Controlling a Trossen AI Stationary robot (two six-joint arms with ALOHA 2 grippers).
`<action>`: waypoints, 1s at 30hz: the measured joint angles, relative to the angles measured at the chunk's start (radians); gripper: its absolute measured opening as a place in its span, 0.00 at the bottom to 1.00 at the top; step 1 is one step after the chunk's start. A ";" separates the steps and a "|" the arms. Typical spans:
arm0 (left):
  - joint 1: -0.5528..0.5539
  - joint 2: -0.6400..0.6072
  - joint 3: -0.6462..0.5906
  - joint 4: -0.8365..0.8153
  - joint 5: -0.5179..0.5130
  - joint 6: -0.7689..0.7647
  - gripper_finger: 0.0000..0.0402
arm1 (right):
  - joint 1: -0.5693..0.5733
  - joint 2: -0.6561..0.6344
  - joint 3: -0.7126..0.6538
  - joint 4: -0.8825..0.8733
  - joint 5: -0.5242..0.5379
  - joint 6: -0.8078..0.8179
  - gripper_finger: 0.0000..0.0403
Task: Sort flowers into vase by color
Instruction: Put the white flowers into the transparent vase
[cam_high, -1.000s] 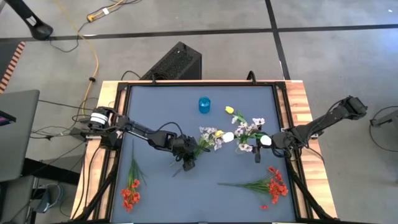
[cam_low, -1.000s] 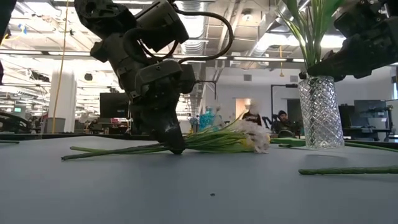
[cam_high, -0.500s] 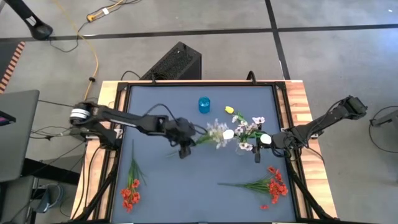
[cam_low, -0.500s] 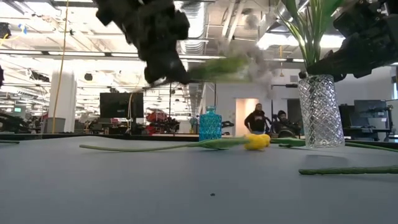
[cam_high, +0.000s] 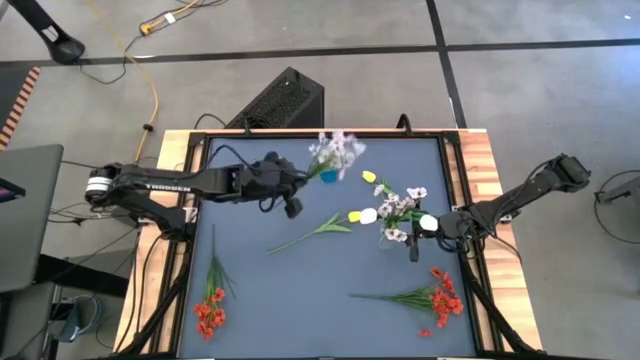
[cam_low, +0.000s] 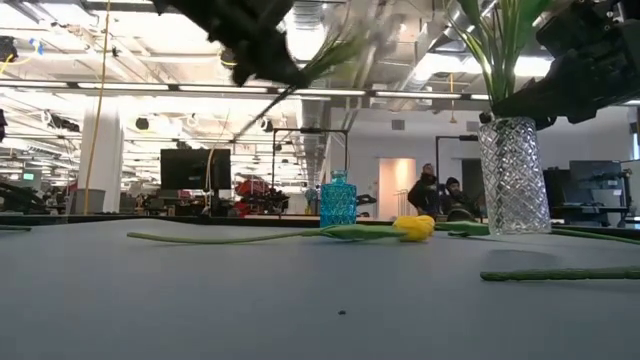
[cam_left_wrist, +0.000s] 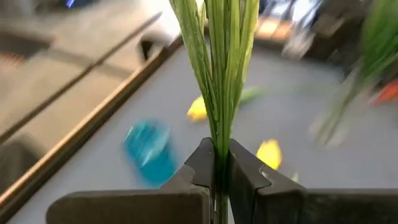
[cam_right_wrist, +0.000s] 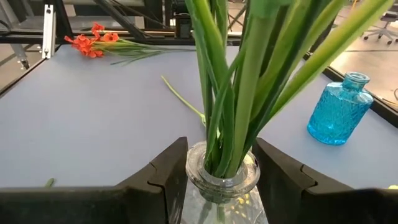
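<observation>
My left gripper (cam_high: 298, 186) is raised over the far part of the table, shut on a pale lilac-white spray (cam_high: 335, 152) whose blossoms hang over the blue bottle vase (cam_high: 328, 171). My right gripper (cam_high: 414, 246) stands at the clear glass vase (cam_low: 512, 180), which holds white tulips and lilac sprays (cam_high: 400, 212). A yellow tulip (cam_high: 352, 216) lies flat on the table, and another (cam_high: 368, 177) lies farther back. Red blossom clusters lie near the left (cam_high: 210, 312) and right (cam_high: 440, 298) near corners. My left gripper pinches the spray's bundled green stems (cam_left_wrist: 221, 134) between its two fingers (cam_left_wrist: 202, 167). The spray is lifted clear of the table (cam_low: 320, 62) and slants up away from the fingers, blossoms at the far end. My right gripper has one finger (cam_right_wrist: 166, 175) on each side of the glass vase's neck (cam_right_wrist: 221, 174), coming in level from the table's right. The vase stands upright on the table.
The blue bottle vase (cam_low: 338, 200) stands near the far edge, just beneath the raised spray. A stem (cam_low: 560, 272) lies on the table near the glass vase. Wooden rails border the table (cam_high: 175, 200). People stand in the room beyond (cam_low: 440, 195).
My left gripper has risen from the table's middle and swung toward the far edge, up to the blue vase, carrying the lilac-white spray lifted clear. The yellow tulip that lay beside the spray stays on the table.
</observation>
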 joint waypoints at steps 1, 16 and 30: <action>0.004 0.014 0.000 0.070 0.028 0.018 0.02 | 0.000 0.000 0.000 0.000 0.000 0.000 0.46; -0.066 0.253 -0.022 0.948 0.135 0.192 0.01 | 0.002 0.000 0.000 0.004 0.000 -0.016 0.46; 0.002 0.299 -0.378 1.614 0.126 -0.078 0.01 | 0.002 0.000 0.000 0.056 -0.031 -0.087 0.46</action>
